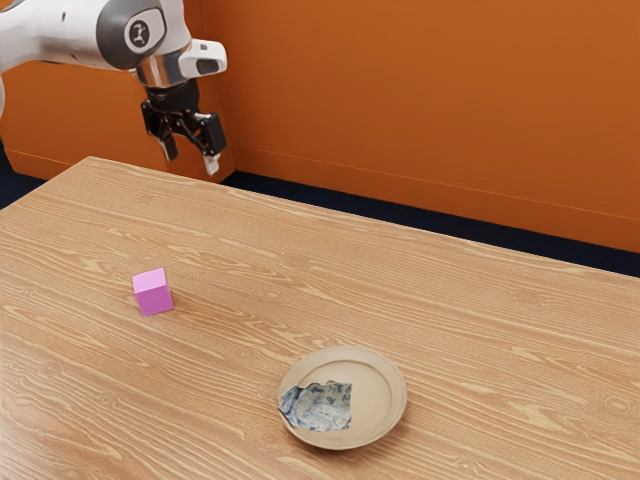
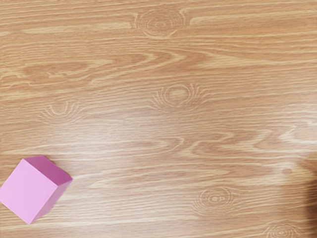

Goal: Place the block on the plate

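1. Now in the exterior view: black two-finger tool [image 1: 191, 160] hanging high above the wooden worktop [image 1: 480, 320], fingers apart, nothing between. Small pink cube-shaped block [image 1: 153, 292] lying on the worktop toward the exterior view's left, well apart from the round beige plate [image 1: 377, 385].
2. First risk, judging from here: coming down beside the block instead of around it. Likely cause: block well off to one side of the hand, so a straight descent would probably close on air or knock against wood.
3. Second risk: a skewed pinch. Likely cause: edges of the block turned at a slant to the hand, inviting a grab across corners, then a twist or a slip. Best to turn the hand in line with two flat faces before closing.
4. Third risk, at release: block tilted on the raised rim, or dropped short. Likely cause: aiming off the middle, or letting go too high.
5. To be read from the exterior view: spread of the fingers, height over the wood, route across to the plate, and blue-and-white patterned patch [image 1: 320, 408] on the plate, painted or laid there, impossible to tell which.
6. To be read from the wrist view: slant of the block against the hand, more plainly than from the side.
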You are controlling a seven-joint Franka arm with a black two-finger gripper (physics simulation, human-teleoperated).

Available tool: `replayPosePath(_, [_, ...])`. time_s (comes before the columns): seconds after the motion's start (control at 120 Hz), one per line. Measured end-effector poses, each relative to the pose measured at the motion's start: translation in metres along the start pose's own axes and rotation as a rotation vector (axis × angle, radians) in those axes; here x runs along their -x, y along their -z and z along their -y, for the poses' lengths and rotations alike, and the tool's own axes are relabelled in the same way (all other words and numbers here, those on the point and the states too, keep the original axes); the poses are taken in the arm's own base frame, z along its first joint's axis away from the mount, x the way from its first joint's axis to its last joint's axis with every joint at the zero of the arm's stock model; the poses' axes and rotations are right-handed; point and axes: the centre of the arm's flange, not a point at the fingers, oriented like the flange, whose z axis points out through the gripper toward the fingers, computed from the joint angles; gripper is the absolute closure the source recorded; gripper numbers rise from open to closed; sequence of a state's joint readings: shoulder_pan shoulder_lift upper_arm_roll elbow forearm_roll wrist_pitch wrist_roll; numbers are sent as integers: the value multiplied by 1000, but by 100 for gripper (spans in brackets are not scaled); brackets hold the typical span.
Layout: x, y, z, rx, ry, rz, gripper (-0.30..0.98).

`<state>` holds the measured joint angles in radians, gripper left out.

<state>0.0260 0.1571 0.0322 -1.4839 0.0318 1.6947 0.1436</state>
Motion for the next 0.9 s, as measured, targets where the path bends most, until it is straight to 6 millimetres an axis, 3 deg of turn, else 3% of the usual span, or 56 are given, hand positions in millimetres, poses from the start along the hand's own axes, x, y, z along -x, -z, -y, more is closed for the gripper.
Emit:
replayPosePath(0.275, [1, -7, -1, 2, -24, 13, 0])
replayPosePath(0.392, [30, -29, 4, 13, -15, 78, 0])
replayPosePath(0.525, [44, -45, 30, 16, -21, 119, 0])
replayPosePath(0.633, [45, -70, 67, 21, -68, 149, 0])
replayPosePath(0.75, [42, -108, 110, 27, -145, 158, 0])
replayPosePath(0.9, [49, -158, 136, -1, -300, 152, 0])
